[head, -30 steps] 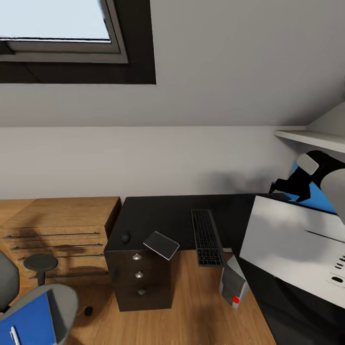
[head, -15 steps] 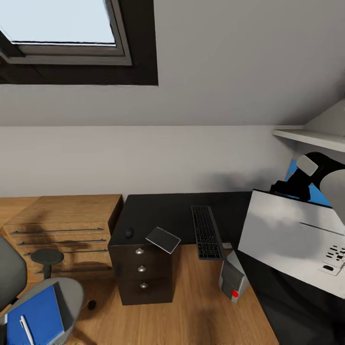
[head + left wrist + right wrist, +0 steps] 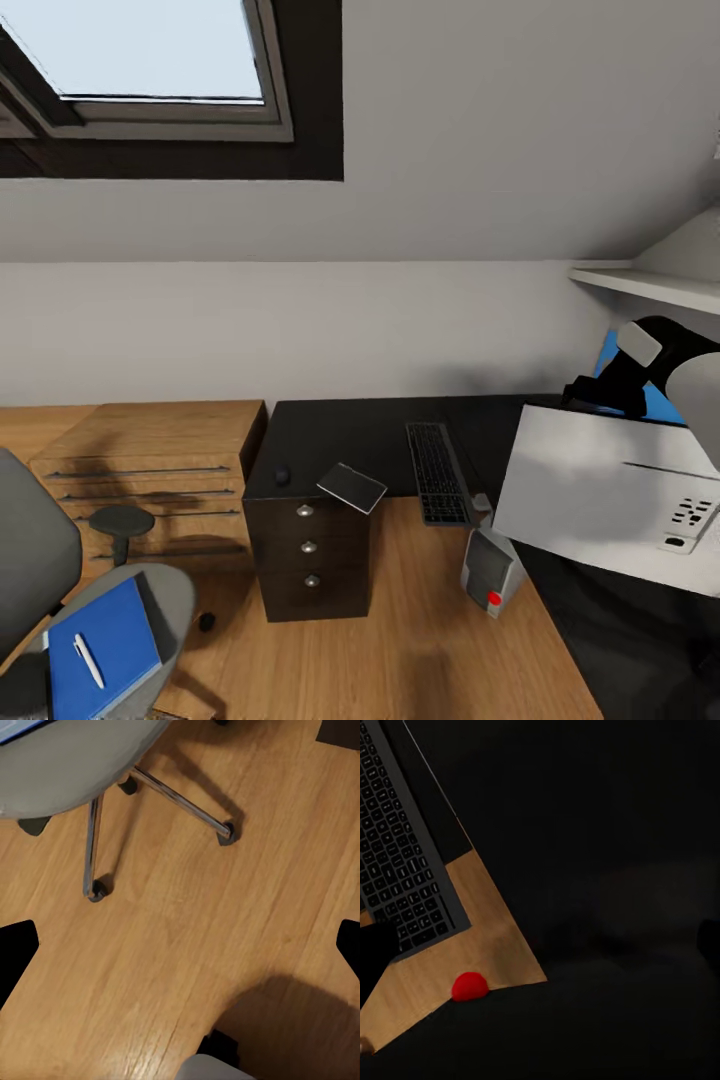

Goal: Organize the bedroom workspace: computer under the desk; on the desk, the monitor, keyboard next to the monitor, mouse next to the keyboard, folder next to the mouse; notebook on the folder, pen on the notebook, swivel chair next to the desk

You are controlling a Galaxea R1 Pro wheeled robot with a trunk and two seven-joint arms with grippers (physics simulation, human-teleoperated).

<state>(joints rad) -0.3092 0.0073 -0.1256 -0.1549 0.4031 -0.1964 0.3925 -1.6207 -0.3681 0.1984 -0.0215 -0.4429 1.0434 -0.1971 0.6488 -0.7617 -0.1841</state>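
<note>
Right gripper (image 3: 600,392) sits at the right edge behind a big white slab (image 3: 600,495); whether its fingers are spread, I cannot tell. Lower left: swivel chair (image 3: 40,560) carrying one folder (image 3: 110,640) and one pen (image 3: 88,660). Centre: desk (image 3: 350,440), one mouse (image 3: 282,476), notebook (image 3: 352,487) overhanging the edge, one keyboard (image 3: 436,472). Computer (image 3: 490,570) stands on the floor.

No text, label, brand or number can be read. The keys of the keyboard (image 3: 397,862) carry marks, but these are too small to read.
</note>
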